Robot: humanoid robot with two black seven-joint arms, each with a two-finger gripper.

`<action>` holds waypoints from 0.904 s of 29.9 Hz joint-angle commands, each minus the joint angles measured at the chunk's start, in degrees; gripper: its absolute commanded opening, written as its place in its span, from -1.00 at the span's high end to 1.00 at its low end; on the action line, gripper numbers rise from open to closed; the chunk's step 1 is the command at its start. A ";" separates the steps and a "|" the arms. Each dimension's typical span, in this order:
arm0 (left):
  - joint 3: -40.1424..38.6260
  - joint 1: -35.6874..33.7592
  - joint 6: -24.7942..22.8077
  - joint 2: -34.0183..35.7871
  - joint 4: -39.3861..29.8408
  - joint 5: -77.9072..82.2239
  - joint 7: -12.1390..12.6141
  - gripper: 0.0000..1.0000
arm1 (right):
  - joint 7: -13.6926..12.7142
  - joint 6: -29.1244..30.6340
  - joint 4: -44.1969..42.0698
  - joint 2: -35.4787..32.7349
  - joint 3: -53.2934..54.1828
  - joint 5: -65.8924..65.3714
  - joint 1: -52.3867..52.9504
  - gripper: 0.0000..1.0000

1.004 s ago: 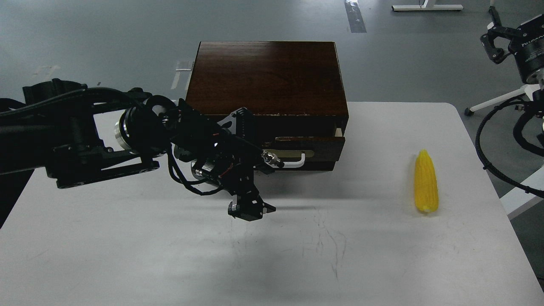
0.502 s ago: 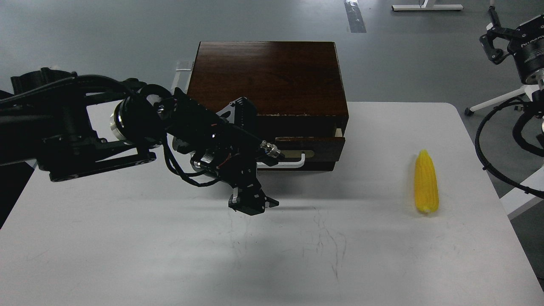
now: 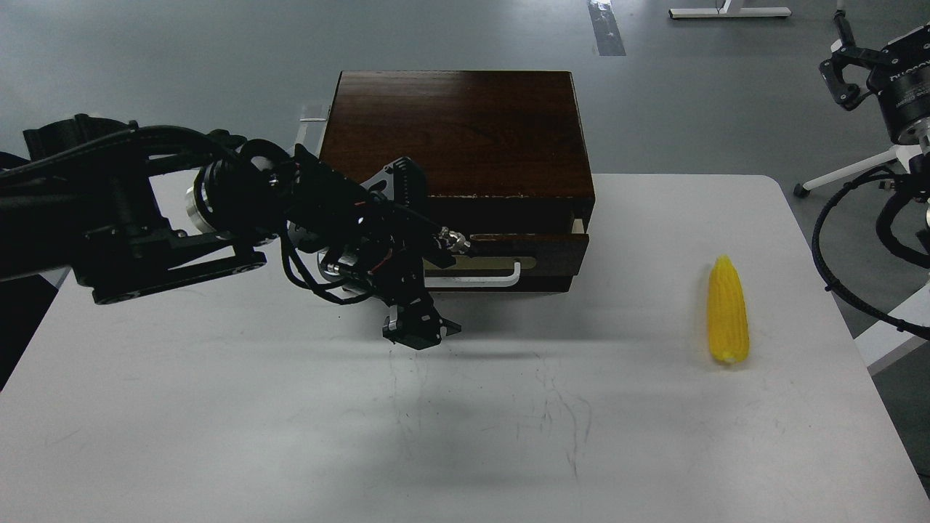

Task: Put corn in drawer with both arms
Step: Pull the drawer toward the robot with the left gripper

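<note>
**Getting a hold on the drawer handle**

My left gripper (image 3: 414,335) hangs over the table, just in front of and below the left end of the handle (image 3: 476,277) — whether its jaws are spread I cannot tell, they show dark and end-on. The drawer (image 3: 527,250) looks barely ajar. I should square the jaws to the bar before pulling straight. The corn (image 3: 728,311) lies well off to the right; my right gripper (image 3: 846,69) waits high, claws apart.

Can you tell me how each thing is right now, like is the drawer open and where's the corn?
drawer: pulled out only a crack, nothing seen inside.
white handle: free, nothing gripping it.
corn: lying flat on the table, pointed end away, untouched.
left gripper: hanging in front of the drawer, pointing down, holding nothing; fingers too dark to tell.
right gripper: raised off to the side, open, empty.
</note>
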 commanded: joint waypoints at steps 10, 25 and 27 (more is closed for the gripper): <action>0.09 1.43 0.01 -0.08 1.55 0.06 0.00 -0.81 | 0.00 0.00 -0.05 -0.08 0.17 0.01 0.00 -1.00; 1.41 -0.24 0.01 -1.83 0.14 0.41 0.00 -0.81 | 0.00 0.00 -0.05 -0.70 0.17 0.01 0.00 -1.00; 1.41 -0.24 0.01 -1.92 0.14 0.41 0.00 -0.81 | 0.00 0.00 -0.05 -0.88 0.17 0.01 0.00 -1.00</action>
